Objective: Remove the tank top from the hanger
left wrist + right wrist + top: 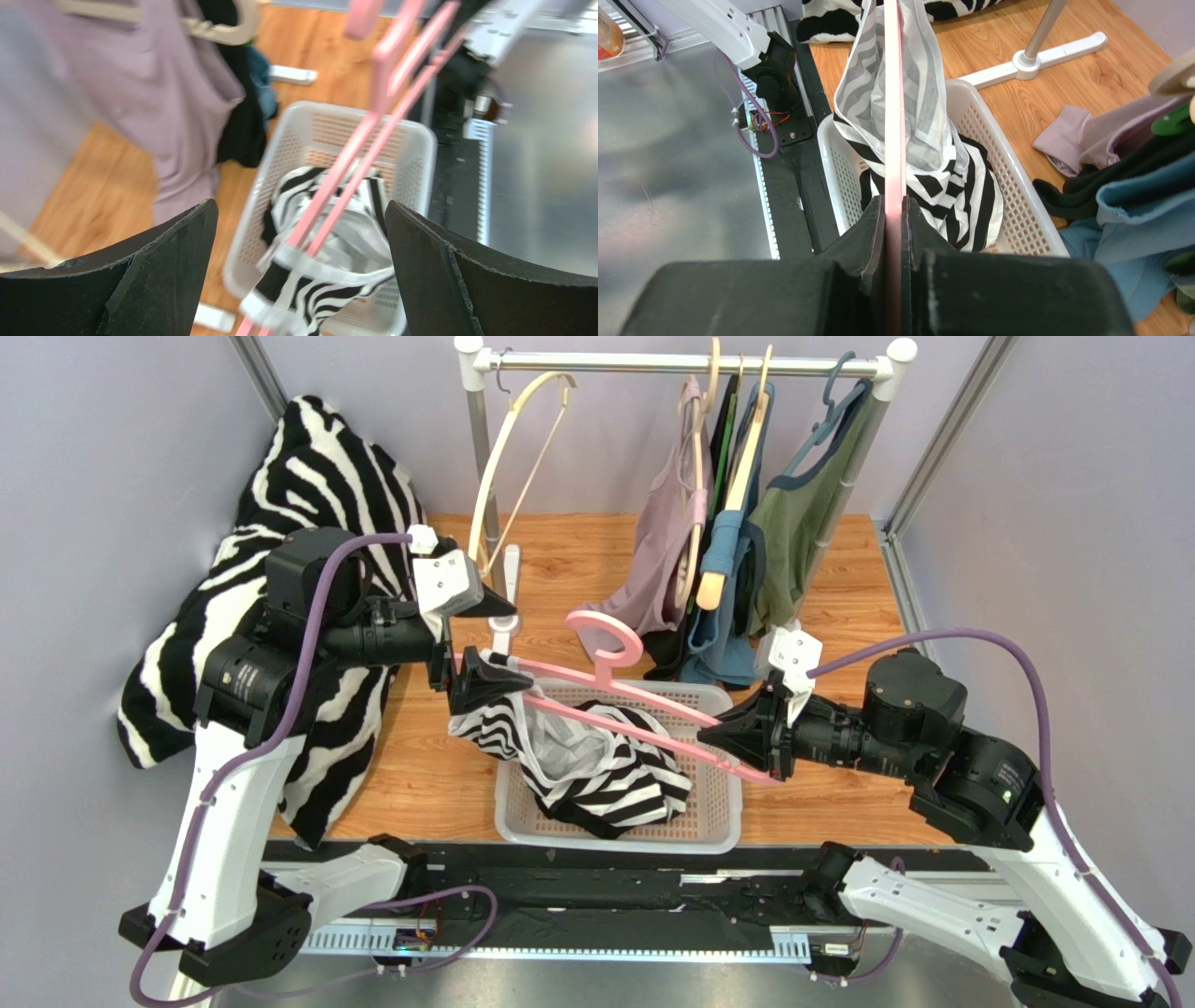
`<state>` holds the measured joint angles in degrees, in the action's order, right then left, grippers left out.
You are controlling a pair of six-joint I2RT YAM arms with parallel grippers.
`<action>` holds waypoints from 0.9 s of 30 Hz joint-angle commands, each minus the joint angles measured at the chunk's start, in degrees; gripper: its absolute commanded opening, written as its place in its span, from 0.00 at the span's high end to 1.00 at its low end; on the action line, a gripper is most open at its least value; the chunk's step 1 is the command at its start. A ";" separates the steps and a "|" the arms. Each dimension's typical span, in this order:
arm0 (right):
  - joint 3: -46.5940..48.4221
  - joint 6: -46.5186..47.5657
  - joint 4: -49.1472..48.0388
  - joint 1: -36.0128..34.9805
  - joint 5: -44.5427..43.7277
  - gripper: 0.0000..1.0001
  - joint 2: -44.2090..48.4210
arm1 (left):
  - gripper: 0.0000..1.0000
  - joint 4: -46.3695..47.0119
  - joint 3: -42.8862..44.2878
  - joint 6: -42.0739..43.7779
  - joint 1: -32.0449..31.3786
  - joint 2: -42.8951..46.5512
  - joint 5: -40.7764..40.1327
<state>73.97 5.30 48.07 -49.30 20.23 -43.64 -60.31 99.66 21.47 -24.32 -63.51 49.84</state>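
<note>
A pink hanger (638, 692) is held level over the white basket (716, 826). My right gripper (751, 742) is shut on the hanger's right end, and its pads (875, 224) clamp the pink bar (894, 140). The zebra-striped tank top (603, 756) hangs off the hanger's left end and sags into the basket. One strap still crosses the pink bars (379, 133) in the left wrist view. My left gripper (491, 641) stands wide open at that left end, a finger (147, 280) on each side of the tank top (330, 280), gripping nothing.
A large zebra-print cloth (323, 504) lies heaped at the left wall. The clothes rack (687, 361) at the back carries several garments on hangers and one bare cream hanger (512, 462). Its white foot (1053, 52) stands beside the basket (1018, 210).
</note>
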 commanded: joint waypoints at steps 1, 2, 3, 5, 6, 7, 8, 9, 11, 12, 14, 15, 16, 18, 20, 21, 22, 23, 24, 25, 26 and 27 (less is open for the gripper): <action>2.75 -1.17 1.76 0.26 -4.49 1.00 2.41 | 0.03 6.34 -2.09 -5.73 1.02 3.38 -16.34; 2.84 -1.17 2.02 0.17 -5.28 1.00 2.85 | 0.02 6.87 -3.06 -6.09 1.02 3.91 -17.92; 2.84 -1.17 2.55 0.25 -5.72 1.00 3.03 | 0.02 7.83 -5.33 -6.27 1.02 4.87 -19.51; 3.28 -1.34 3.16 0.26 -7.04 1.00 3.03 | 0.05 8.72 -9.02 -6.10 1.02 5.67 -23.29; 3.54 -1.43 4.04 0.17 -7.31 1.00 2.77 | 0.05 9.24 -10.35 -5.75 1.02 6.46 -24.26; 3.98 -1.43 4.65 0.25 -7.48 1.00 2.51 | 0.05 9.34 -11.66 -5.48 1.02 6.73 -24.27; 4.94 -1.78 5.18 0.26 -7.66 1.00 2.16 | 0.05 9.51 -13.94 -5.39 1.02 6.99 -24.09; 5.56 -1.87 6.32 0.26 -7.75 1.00 1.63 | 0.05 9.69 -15.01 -5.56 1.02 7.43 -22.87; 6.88 -2.05 7.90 0.26 -7.84 1.00 1.19 | 0.06 10.04 -17.73 -6.18 1.02 7.78 -21.38; 7.32 -2.05 8.26 0.26 -8.01 1.00 1.01 | 0.07 10.30 -18.35 -6.36 1.02 8.04 -19.89; 7.76 -2.14 8.96 0.26 -8.19 1.00 1.10 | 0.07 10.48 -19.49 -6.88 1.02 8.05 -18.30; 7.94 -2.14 8.97 0.26 -8.27 1.00 1.19 | 0.08 10.74 -19.59 -7.15 1.02 7.87 -16.46; 7.94 -2.14 8.97 0.26 -8.28 1.00 1.27 | 0.09 10.83 -19.59 -7.76 1.11 7.70 -15.14; 7.68 -2.40 8.35 0.26 -8.19 1.00 1.36 | 0.15 11.88 -19.32 -8.55 1.02 6.91 -10.85; 7.50 -2.49 8.09 0.17 -8.01 1.00 1.19 | 0.23 12.76 -18.89 -10.66 1.02 6.12 -8.55; 7.33 -2.66 8.00 0.17 -8.10 1.00 1.10 | 0.34 13.55 -18.89 -11.62 1.02 5.33 -6.80; 7.15 -2.58 7.91 0.25 -8.10 1.00 1.19 | 0.40 13.90 -18.71 -12.07 1.02 4.89 -6.00; 7.06 -2.58 7.65 0.26 -8.10 1.00 1.10 | 0.46 14.34 -18.36 -12.51 1.02 4.27 -5.20; 6.89 -2.49 7.56 0.26 -8.27 1.00 1.27 | 0.53 14.43 -18.27 -13.38 1.02 4.09 -3.37; 6.71 -2.40 7.39 0.26 -8.45 1.00 1.27 | 0.57 14.61 -18.10 -13.56 1.02 3.92 -2.74; 6.71 -2.31 7.12 0.26 -8.63 1.00 1.36 | 0.60 14.87 -18.27 -13.91 1.02 3.57 -2.39; 6.71 -2.31 7.12 0.26 -8.54 1.00 1.36 | 0.68 14.79 -18.27 -13.65 1.02 3.56 -2.21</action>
<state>79.57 3.64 59.79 -49.30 13.02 -42.63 -47.90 79.68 10.74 -23.24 -59.29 40.99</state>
